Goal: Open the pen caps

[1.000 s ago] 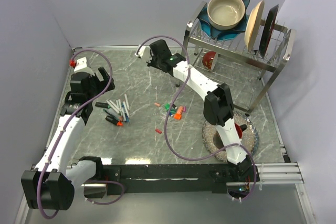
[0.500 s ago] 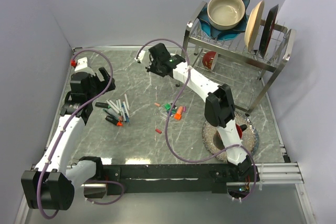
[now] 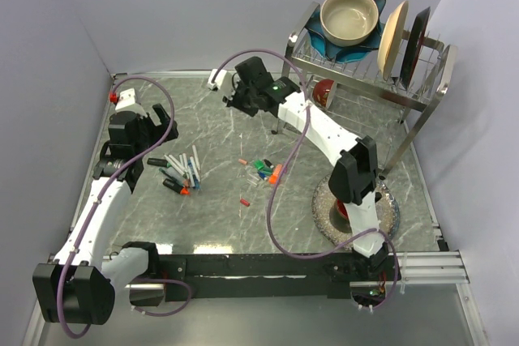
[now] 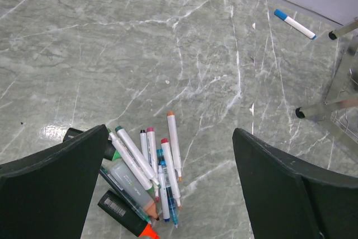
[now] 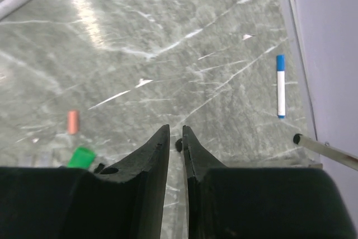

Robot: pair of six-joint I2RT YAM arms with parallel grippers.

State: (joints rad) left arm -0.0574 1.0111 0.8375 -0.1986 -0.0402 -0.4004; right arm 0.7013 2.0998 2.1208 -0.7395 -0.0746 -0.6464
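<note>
Pincer status, top view: right pincer [image 3: 233, 96] sits near the back wall [image 3: 243, 14], well apart from the loose pen caps [image 3: 266, 169], which lie scattered on its near side. Left pincer [image 3: 142, 139] is near the marker pile [image 3: 180, 169].

Left wrist: fingers [image 4: 53, 183] spread fully wide, holding nothing. Marker pile lies between them, low in view. Blue-capped marker [image 4: 294, 23] is far ahead, to the right.

Right wrist: jaws almost shut, thin slit, nothing visibly gripped. Small dark spot [image 5: 179, 145] in the slit, can't tell what. Pink cap [image 5: 72, 121] and green cap [image 5: 82, 157] lie left of the fingertips [image 5: 161, 137]. Blue-capped marker is ahead right, well apart.
</note>
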